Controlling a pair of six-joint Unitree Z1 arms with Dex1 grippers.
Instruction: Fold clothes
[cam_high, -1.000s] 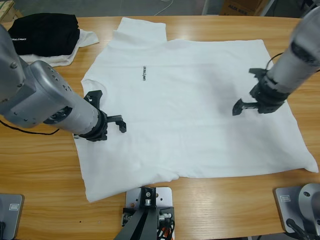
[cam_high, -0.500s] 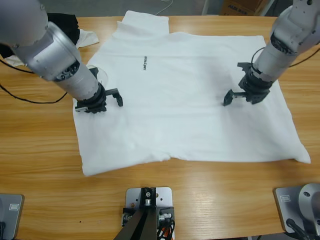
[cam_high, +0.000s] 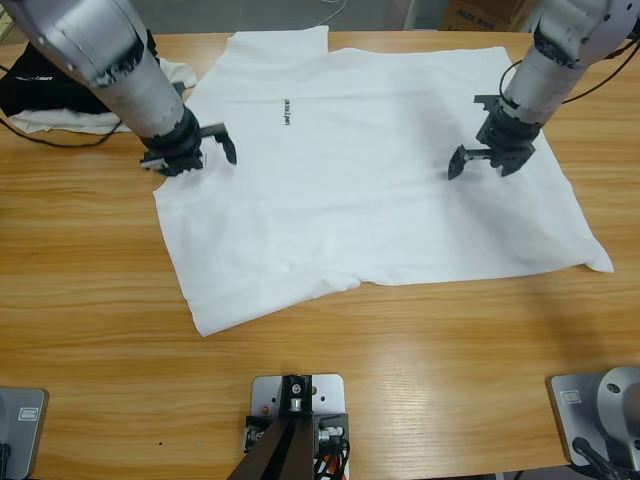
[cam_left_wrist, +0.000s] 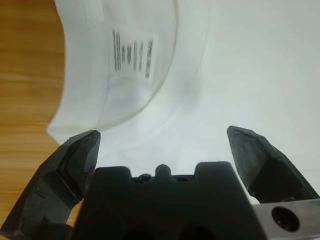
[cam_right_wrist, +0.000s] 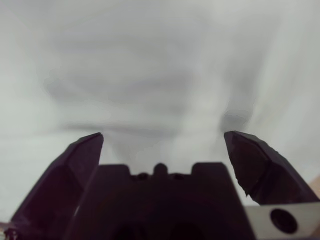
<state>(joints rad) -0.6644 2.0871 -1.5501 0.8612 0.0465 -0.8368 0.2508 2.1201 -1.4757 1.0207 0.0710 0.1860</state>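
where wooden table (cam_high: 100, 330) shows, white t-shirt (cam_high: 370, 190) spread flat, black garment (cam_high: 40, 85) beside

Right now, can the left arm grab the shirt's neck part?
Probably yes. The left gripper, jaws open, sits right at the T-shirt collar, with nothing between them.

High camera looks slantwise down on the table (cam_high: 90, 300). Left wrist camera sits close over the shirt (cam_left_wrist: 240, 60) by its neck label (cam_left_wrist: 132, 52); right wrist camera hangs close over plain cloth. All three share the shirt.
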